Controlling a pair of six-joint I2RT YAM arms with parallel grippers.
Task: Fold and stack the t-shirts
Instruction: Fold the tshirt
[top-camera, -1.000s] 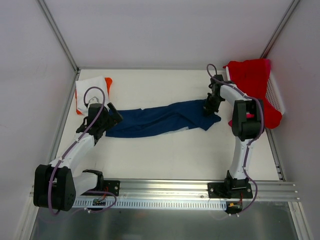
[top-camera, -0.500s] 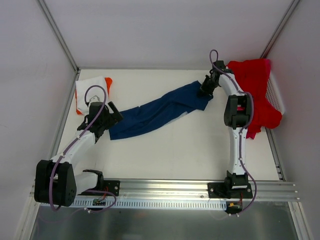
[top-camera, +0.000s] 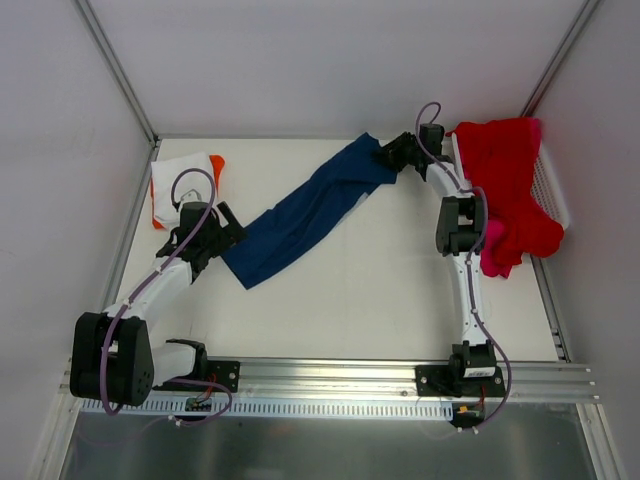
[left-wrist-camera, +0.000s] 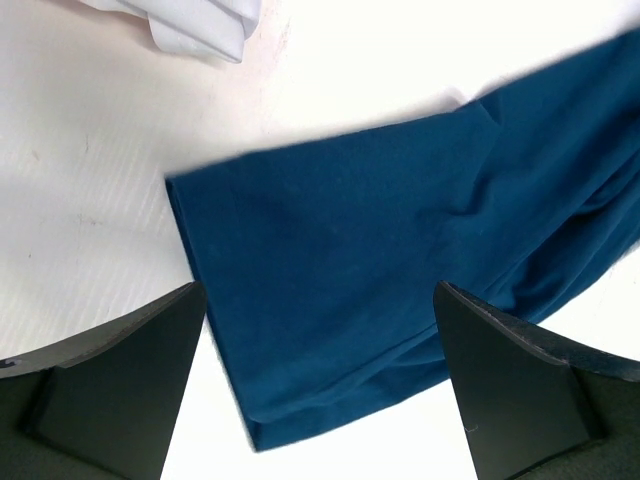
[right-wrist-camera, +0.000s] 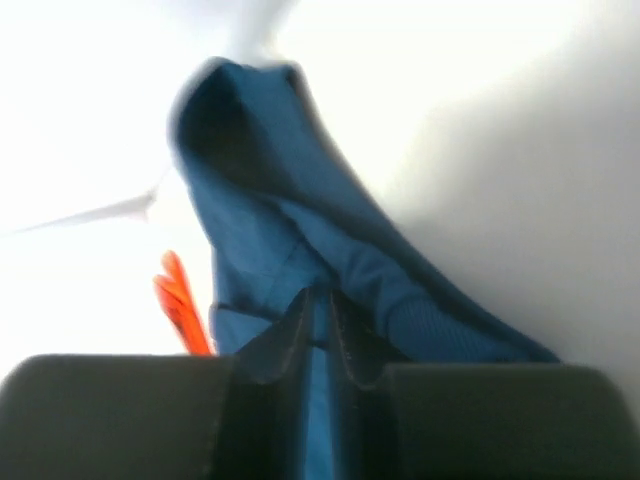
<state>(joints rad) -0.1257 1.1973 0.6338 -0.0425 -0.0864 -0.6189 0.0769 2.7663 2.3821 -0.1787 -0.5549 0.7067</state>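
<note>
Top view: open white tabletop (top-camera: 350, 300) fills the lower middle and lower right of the frame. A navy blue cloth t-shirt (top-camera: 300, 215) lies as a long diagonal band, from left of centre up to the back edge at upper middle. The right gripper (top-camera: 392, 155) is at its upper end, close to the back wall. The left gripper (top-camera: 226, 228) is just left of its lower end. A folded white cloth t-shirt (top-camera: 183, 180) on an orange one (top-camera: 217, 162) lies at upper left. A red cloth t-shirt (top-camera: 505, 160) drapes over a white mesh basket (top-camera: 552, 185) at upper right, with a pink cloth piece (top-camera: 492, 245) below it.

Left wrist view: the black fingers (left-wrist-camera: 120, 380) stand wide apart and grip nothing. The navy hem lies flat on the table between them.

Right wrist view: blurred. The fingers (right-wrist-camera: 290, 335) are nearly together, pinching navy cloth, which rises ahead of them.
</note>
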